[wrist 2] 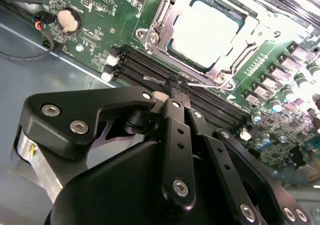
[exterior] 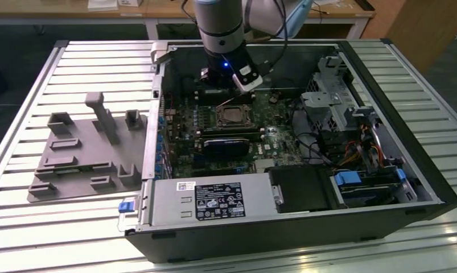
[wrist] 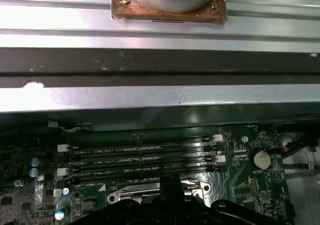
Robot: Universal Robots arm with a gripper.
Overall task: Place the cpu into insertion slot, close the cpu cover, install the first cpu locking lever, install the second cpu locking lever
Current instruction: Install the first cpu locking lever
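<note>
Jaws look drawn right together on the gripper (wrist 2: 175, 87), from what the second wrist view gives me; the black fingers (wrist 2: 177, 130) meet at their tips just above a thin wire locking lever (wrist 2: 205, 85); whether that wire is actually pinched between them, I honestly can't tell; tips and wire are at least touching or as good as.

So the cpu (wrist 2: 207, 32) is already sitting down in the insertion slot (exterior: 221, 111), dull silver top facing up; the cpu cover (wrist 2: 167, 20) is folded flat over it, chip showing through the square window; the lever runs along the edge of the socket that faces the long black memory slots (wrist 2: 140, 67), between socket and slots, and it looks slightly raised rather than tucked down.

Round coin battery (wrist 2: 69, 21) sits on the green board (wrist 2: 100, 15), well apart from the socket, with a few dark cables beside it.

From the exterior view the arm comes straight down into the open computer case (exterior: 410, 165), hand hovering just beyond the socket; the case lies on its side on a slatted table (exterior: 31, 239); grey power supply (exterior: 213, 202) along the near edge of the case; a grey fixture block (exterior: 84, 153) with upright posts lies on the table off to the exterior view's left, right beside the case.
</note>
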